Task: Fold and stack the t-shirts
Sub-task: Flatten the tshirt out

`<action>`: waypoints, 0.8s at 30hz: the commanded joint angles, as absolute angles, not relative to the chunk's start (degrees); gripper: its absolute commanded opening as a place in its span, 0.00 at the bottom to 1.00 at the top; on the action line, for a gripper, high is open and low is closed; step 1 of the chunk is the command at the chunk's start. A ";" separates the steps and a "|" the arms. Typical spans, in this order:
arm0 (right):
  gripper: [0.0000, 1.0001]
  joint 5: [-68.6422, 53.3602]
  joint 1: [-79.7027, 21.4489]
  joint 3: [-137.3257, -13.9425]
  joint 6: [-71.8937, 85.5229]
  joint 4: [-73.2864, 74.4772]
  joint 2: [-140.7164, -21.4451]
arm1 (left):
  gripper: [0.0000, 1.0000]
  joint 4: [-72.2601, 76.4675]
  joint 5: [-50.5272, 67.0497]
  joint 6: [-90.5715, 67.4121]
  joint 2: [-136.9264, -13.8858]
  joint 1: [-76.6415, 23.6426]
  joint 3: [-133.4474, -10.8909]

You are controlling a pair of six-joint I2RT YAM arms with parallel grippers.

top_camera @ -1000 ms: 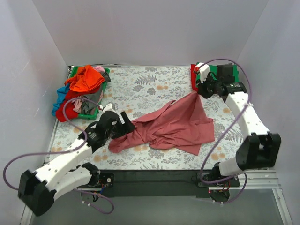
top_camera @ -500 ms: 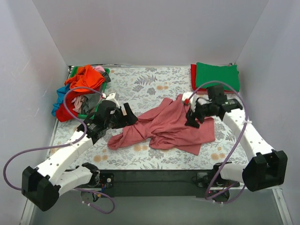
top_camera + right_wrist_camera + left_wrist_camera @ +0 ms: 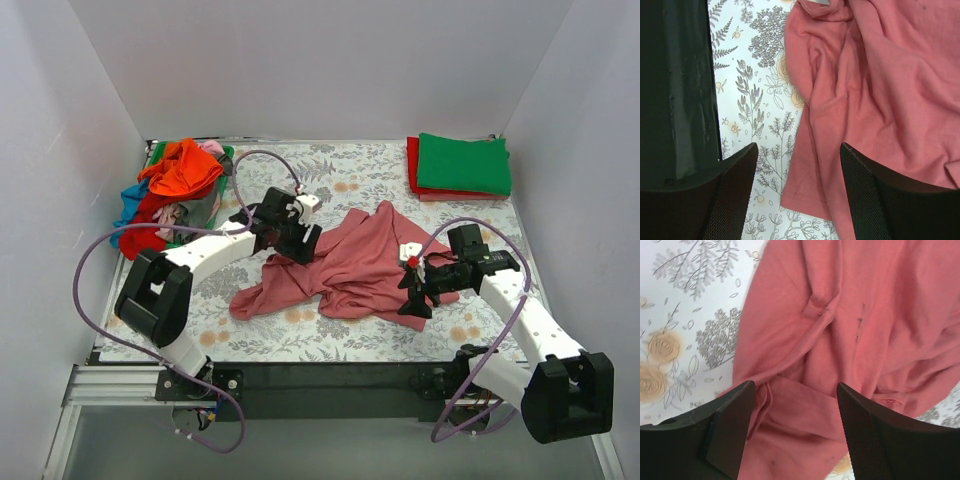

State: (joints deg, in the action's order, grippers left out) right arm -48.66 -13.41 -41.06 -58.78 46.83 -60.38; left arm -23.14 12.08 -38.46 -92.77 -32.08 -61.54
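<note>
At table centre, dusty-rose t-shirt (image 3: 365,262) is seen crumpled. Left gripper (image 3: 795,407) and right gripper (image 3: 797,167) are held above its far-left and near-right edges, jaws apart, nothing gripped, likely positioned so the edges can be pinched and spread.

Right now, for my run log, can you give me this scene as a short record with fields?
shirt in work: rose t-shirt, crumpled, unfolded, mid-table
left claw: open, over its left part
right claw: open, over its near right edge
folded stack: green t-shirt on red t-shirt, far right corner
waiting pile: unfolded tees, far left
</note>
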 commanded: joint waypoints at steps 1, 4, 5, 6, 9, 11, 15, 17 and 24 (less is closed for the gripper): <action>0.73 -57.64 -8.53 -38.94 -61.34 44.82 -60.03 | 0.65 -22.41 13.63 -27.17 -95.78 -34.70 -63.72; 0.73 -58.09 -6.60 -39.55 -61.70 44.74 -60.82 | 0.65 -22.24 8.45 -26.63 -99.13 -36.82 -65.38; 0.73 -58.53 -6.42 -39.46 -61.79 44.82 -61.26 | 0.64 -21.89 7.31 -26.72 -101.05 -37.26 -66.09; 0.73 -58.71 -6.07 -39.20 -61.87 45.00 -61.43 | 0.63 -21.36 5.47 -26.81 -101.86 -37.70 -67.05; 0.73 -58.97 -5.54 -38.76 -62.14 45.00 -61.35 | 0.57 -20.57 -3.58 -28.12 -105.80 -38.85 -70.82; 0.73 -59.15 -5.54 -38.58 -62.23 45.00 -60.82 | 0.45 -20.57 -9.13 -30.23 -106.87 -39.11 -72.50; 0.74 -59.06 -5.45 -38.41 -62.40 45.00 -60.56 | 0.15 -18.02 -13.79 -31.64 -105.91 -38.94 -73.13; 0.73 -59.15 -5.54 -38.41 -62.58 45.00 -60.56 | 0.00 -17.32 -13.98 -32.86 -105.21 -38.33 -73.30; 0.73 -59.15 -5.45 -38.15 -62.93 45.09 -60.64 | 0.00 -18.63 -7.41 -41.80 -104.41 -33.15 -76.55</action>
